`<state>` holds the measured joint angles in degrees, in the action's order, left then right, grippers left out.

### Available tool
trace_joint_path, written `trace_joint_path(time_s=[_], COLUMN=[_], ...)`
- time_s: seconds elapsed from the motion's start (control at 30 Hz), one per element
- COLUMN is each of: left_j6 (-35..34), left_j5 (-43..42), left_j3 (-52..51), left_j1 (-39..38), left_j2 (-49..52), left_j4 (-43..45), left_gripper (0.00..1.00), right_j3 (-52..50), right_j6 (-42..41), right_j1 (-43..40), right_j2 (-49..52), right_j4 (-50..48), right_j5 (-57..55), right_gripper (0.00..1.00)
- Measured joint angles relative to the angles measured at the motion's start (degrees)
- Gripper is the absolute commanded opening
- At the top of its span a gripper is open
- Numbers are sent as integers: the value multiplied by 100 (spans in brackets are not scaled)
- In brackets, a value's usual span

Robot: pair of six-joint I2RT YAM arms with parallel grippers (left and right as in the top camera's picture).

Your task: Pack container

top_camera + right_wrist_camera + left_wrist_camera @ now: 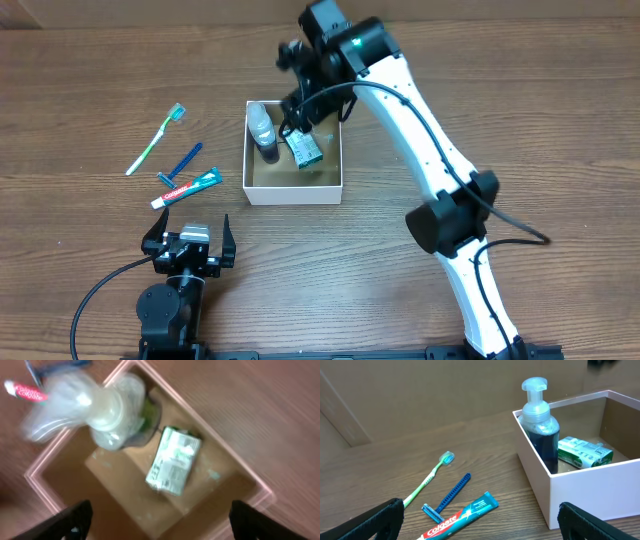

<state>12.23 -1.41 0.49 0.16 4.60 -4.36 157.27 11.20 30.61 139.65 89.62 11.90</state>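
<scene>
The container is a square white-walled box with a brown floor, at the table's middle. It also shows in the left wrist view and the right wrist view. Inside stand a pump bottle and a small green packet. My right gripper is open and empty, hovering over the box's far side. My left gripper is open and empty, near the front edge, left of the box.
Left of the box lie a green toothbrush, a blue razor and a Colgate toothpaste tube. The right arm reaches across from the front right.
</scene>
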Motion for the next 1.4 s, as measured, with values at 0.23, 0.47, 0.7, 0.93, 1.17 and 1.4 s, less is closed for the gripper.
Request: trace_joint_path(time_s=[0.23, 0.47, 0.7, 0.93, 1.17, 1.4], left_j6=[0, 0, 9, -302, -1001, -1078], left_j5=[0, 0, 0, -365, -1458, -1805], left_j3=[0, 0, 0, 11, 1248, 3797], left_j1=[0, 0, 0, 0, 0, 0], left_j2=[0, 0, 0, 0, 37, 1451], left_j4=[2, 2, 4, 31, -1051, -3021], left_gripper=[100, 100, 100, 100, 100, 100], right_j3=[1172, 765, -739, -997, -997, -1001], right_j6=[-2332, -3049, -3040, -2605, -2203, -2155], right_j1=[-1222, -2697, -3510, -3847, -4019, -4022], right_j2=[-1185, -1209, -1158, -1156, -1156, -1156], right_j4=[710, 743, 752, 758, 754, 750], right_j5=[-883, -1069, -907, -870, -872, -872], right_gripper=[100, 100, 100, 100, 100, 100])
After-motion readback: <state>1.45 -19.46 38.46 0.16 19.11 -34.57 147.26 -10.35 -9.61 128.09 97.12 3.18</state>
